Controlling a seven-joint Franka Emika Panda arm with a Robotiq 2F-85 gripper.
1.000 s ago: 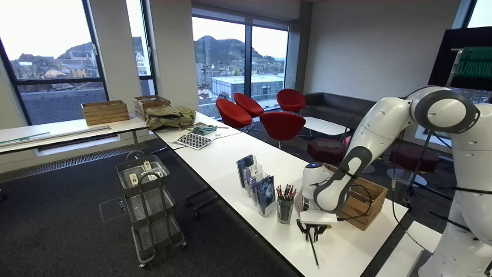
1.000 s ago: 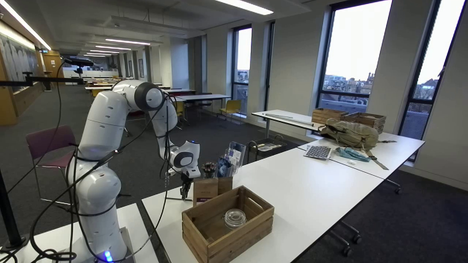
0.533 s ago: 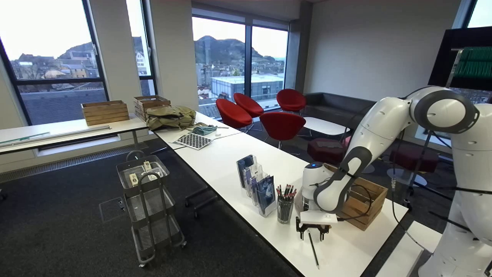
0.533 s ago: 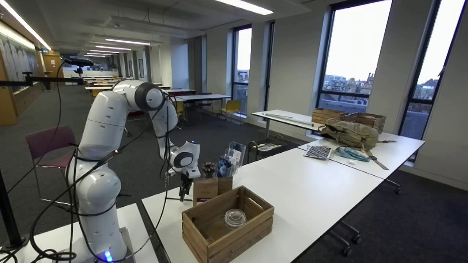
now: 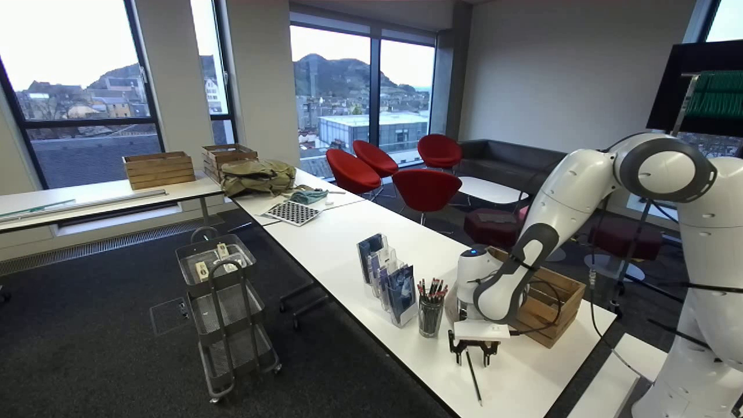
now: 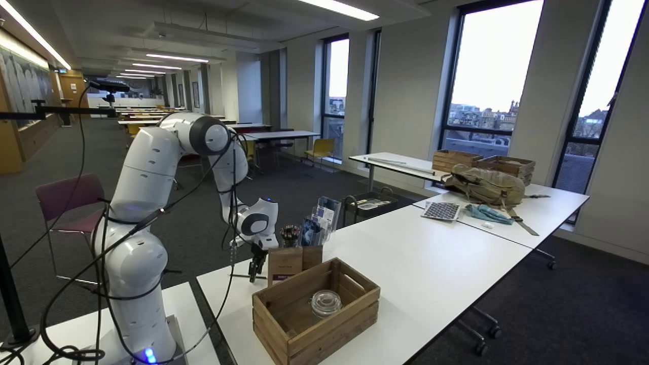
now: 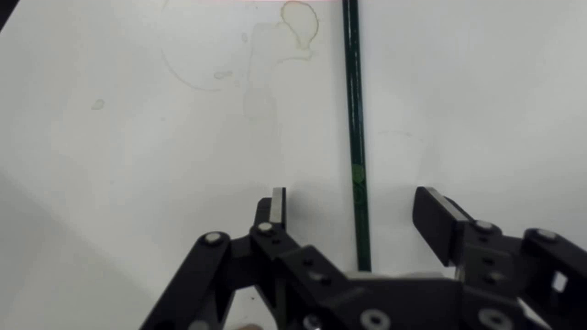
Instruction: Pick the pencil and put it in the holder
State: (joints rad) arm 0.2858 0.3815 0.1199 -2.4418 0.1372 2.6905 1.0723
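The claw point(image 7: 350, 205) is spread wide, with nothing gripped. Between its fingers point(image 7: 433, 223), and touched by neither, a dark green pencil point(image 7: 357, 133) is laid flat on the white surface point(image 5: 514, 380). The reach is judged largely done — the grasp, lift, carry and insertion are left. Near the claw, a see-through pencil holder point(image 5: 429, 321) is seen in an exterior view, crowded with red-tipped pencils point(image 5: 433, 291); the dark green pencil is yet to be added. The claw is pointed down from a bent wrist point(image 6: 255, 223), beyond which the white Franka arm point(image 6: 152, 157) is arched high.
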